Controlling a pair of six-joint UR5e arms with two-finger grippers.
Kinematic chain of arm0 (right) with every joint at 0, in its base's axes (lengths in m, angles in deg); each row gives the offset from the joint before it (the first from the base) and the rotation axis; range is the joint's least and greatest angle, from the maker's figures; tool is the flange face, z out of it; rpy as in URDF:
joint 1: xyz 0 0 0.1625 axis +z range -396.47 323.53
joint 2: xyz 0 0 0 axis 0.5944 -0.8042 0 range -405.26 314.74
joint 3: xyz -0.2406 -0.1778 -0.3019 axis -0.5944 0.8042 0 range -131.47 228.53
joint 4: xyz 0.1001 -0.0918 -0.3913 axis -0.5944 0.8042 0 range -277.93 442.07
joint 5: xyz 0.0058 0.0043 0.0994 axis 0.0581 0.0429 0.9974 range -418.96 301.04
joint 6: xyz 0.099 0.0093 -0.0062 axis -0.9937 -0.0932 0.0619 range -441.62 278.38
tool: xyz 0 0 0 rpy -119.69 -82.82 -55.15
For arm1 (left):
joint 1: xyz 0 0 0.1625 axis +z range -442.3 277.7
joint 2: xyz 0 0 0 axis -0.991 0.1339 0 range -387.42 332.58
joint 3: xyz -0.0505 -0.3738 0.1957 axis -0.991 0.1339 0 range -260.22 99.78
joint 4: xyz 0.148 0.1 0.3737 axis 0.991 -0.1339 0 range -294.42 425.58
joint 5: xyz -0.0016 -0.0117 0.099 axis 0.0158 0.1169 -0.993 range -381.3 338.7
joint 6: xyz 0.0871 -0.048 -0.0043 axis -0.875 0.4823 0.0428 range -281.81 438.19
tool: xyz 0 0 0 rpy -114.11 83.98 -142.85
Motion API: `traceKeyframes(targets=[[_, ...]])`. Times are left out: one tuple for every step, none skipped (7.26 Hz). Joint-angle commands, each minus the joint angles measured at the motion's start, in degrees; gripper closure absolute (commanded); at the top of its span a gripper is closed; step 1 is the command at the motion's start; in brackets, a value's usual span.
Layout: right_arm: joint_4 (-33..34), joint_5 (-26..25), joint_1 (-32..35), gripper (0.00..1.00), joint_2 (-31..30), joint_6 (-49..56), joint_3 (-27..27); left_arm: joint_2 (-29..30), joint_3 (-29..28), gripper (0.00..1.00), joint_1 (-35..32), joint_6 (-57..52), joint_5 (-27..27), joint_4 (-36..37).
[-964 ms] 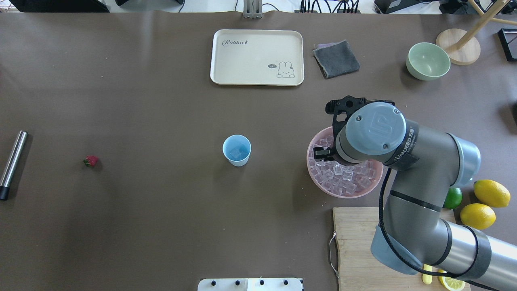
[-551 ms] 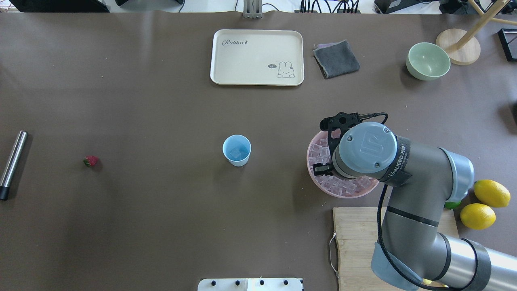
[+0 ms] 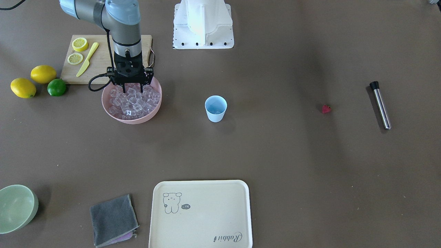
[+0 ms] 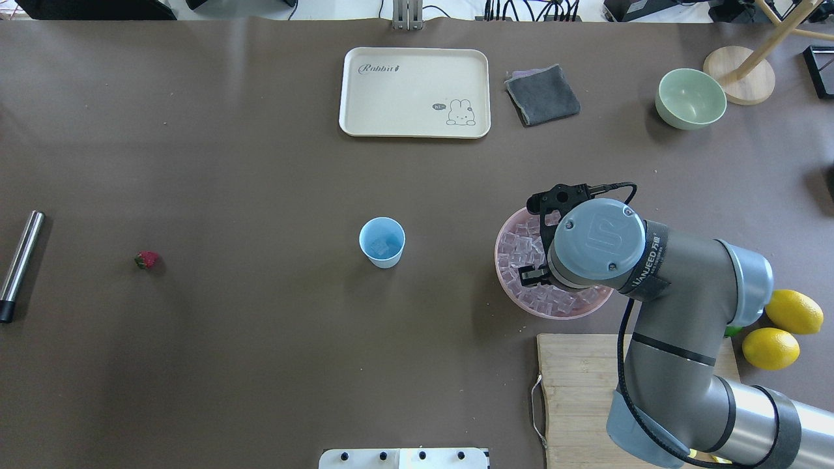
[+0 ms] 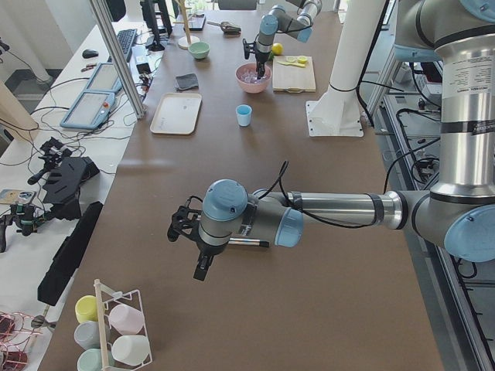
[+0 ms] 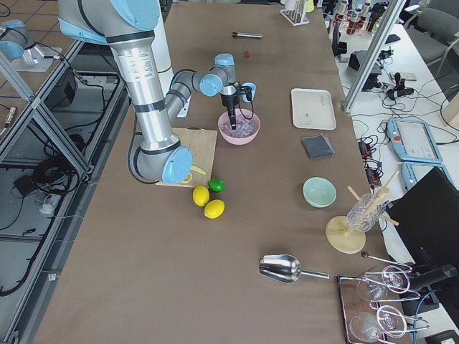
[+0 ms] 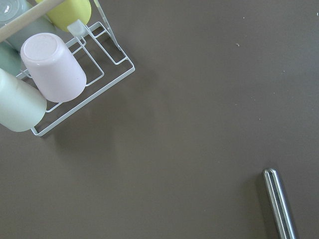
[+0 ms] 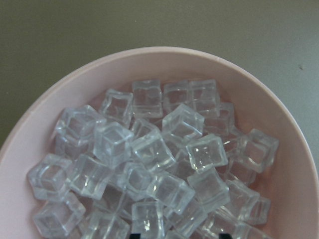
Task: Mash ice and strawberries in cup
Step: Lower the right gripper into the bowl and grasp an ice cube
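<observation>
With the right gripper low over the ice in the pink bowl, jaws seemingly parted though only their tips show, it should straddle one cube squarely before clamping, then carry it to the cup, well short of the strawberry; whether the left gripper is parted or clenched I cannot tell.

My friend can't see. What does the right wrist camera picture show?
A pink bowl heaped with clear ice cubes fills the picture, seen from close above. The table shows beyond its rim at the top.
</observation>
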Motion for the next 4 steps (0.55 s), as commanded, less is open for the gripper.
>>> traceKeyframes(targets=[[0.0, 0.0, -0.3, 0.43, -0.6, -0.3, 0.4, -0.1, 0.2, 0.01, 0.0, 0.0, 0.1, 0.0], [-0.1, 0.5, -0.2, 0.44, -0.9, -0.3, 0.2, 0.0, 0.1, 0.01, 0.0, 0.0, 0.1, 0.0], [-0.1, 0.7, -0.3, 0.59, -0.4, -0.3, 0.2, 0.1, 0.1, 0.01, 0.0, 0.0, 0.0, 0.0], [-0.1, 0.7, -0.4, 0.66, 0.0, -0.4, 0.3, 0.1, 0.0, 0.01, 0.0, 0.0, 0.0, 0.0]])
